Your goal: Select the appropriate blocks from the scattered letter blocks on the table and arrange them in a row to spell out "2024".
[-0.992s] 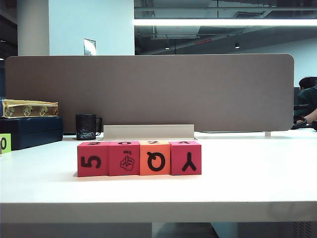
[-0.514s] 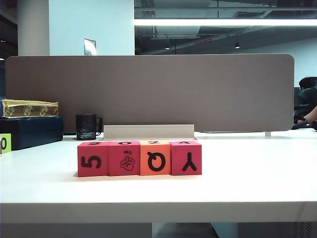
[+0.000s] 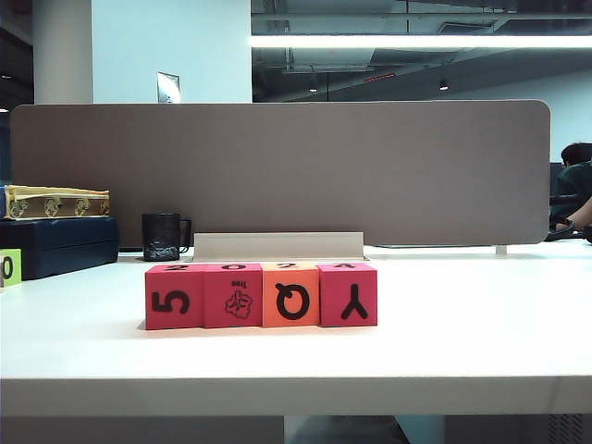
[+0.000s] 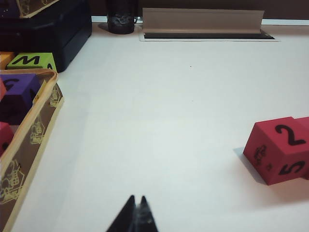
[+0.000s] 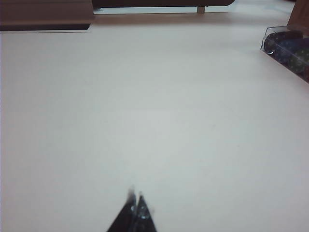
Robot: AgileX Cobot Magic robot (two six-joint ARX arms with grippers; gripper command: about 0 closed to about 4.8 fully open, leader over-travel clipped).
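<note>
Nothing has visibly moved since the earlier exterior frames: the blocks sit in the same row on the table, and neither arm shows in that view.

From the exterior camera the four cubes touch side by side, three pink-red and one orange, their front faces reading 5, a tree drawing, Q and Y. Digits show on their tops, foreshortened; the last looks like a 4. A black mug, a dark case with a patterned box on top, and a green block marked 0 stand farther left, in front of the divider.

The left gripper has its jaws pressed together, holding nothing, over bare table. Ahead of it and off to one side sits the end cube of the row, showing a 2 on top and a 5 on its side, well apart from the jaws. On the other side lies a patterned tray holding more blocks.

The right gripper is likewise pinched closed and empty above bare table, with a clear container far ahead to one side.
</note>
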